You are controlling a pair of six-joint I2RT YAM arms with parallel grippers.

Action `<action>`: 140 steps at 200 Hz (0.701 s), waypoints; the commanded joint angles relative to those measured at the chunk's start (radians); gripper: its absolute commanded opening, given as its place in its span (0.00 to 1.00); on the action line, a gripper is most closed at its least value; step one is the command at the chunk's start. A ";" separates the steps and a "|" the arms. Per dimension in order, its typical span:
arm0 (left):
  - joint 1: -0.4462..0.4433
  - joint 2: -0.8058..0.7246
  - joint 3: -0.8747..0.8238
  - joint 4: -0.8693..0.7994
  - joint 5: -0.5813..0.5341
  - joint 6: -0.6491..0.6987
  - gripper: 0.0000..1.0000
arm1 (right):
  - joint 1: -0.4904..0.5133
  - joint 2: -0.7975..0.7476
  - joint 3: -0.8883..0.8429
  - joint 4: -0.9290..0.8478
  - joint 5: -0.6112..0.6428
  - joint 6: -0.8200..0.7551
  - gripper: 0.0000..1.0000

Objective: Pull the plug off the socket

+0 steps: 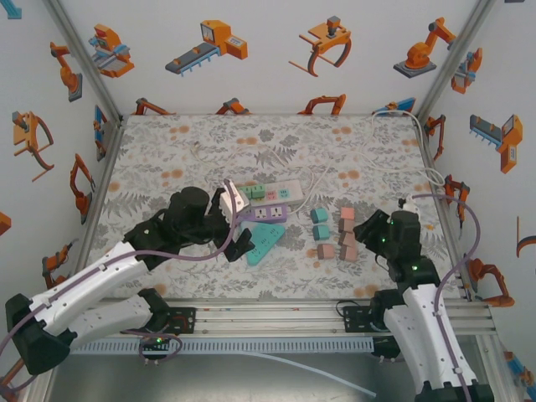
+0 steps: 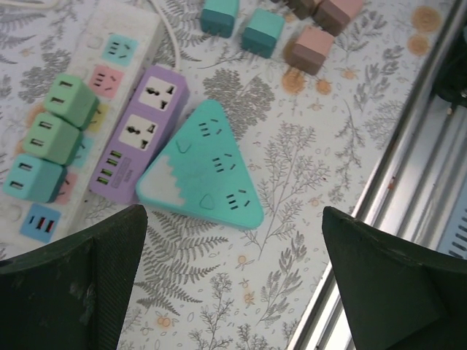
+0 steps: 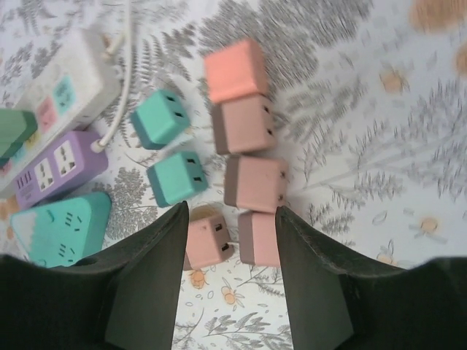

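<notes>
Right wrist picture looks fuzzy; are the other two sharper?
Right wrist view: soft all over, the pink cube plugs smeared at their edges. Left wrist view: sharper, slots on the teal triangular socket block crisp. Top view: even light, faint shadows.

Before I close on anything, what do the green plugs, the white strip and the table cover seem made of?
The green plugs: likely moulded plastic, matte; even colour, rounded edges.
The white strip: probably hard plastic, slightly glossy; smooth shell with coloured socket faces.
The table cover: printed fern-pattern sheet, flat and matte; cloth or vinyl, cannot tell.
</notes>
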 commanded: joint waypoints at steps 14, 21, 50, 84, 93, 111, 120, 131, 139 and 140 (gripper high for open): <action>0.016 -0.031 -0.008 0.040 -0.155 -0.048 0.97 | 0.027 0.126 0.154 0.138 -0.107 -0.317 0.48; 0.026 -0.031 -0.009 0.044 -0.174 -0.069 0.97 | 0.044 0.161 0.184 0.162 -0.129 -0.373 0.47; 0.151 -0.013 -0.001 0.048 -0.142 -0.223 0.98 | 0.147 0.298 0.309 0.214 -0.197 -0.622 0.47; 0.287 0.016 0.007 0.039 -0.164 -0.387 0.91 | 0.299 0.485 0.466 0.262 -0.190 -0.799 0.47; 0.326 0.031 0.013 0.025 -0.160 -0.415 0.91 | 0.330 0.547 0.514 0.259 -0.185 -0.823 0.48; 0.390 0.066 0.027 -0.007 -0.151 -0.446 0.91 | 0.397 0.662 0.608 0.246 -0.190 -0.912 0.48; 0.418 0.083 0.029 -0.006 -0.141 -0.454 0.91 | 0.424 0.717 0.650 0.243 -0.191 -0.951 0.48; 0.449 0.097 0.022 0.015 -0.118 -0.464 0.91 | 0.449 0.783 0.703 0.237 -0.210 -0.990 0.48; 0.471 0.109 0.017 0.030 -0.104 -0.469 0.91 | 0.462 0.831 0.737 0.230 -0.232 -1.015 0.47; 0.474 0.110 0.017 0.032 -0.102 -0.470 0.91 | 0.465 0.837 0.742 0.228 -0.235 -1.019 0.47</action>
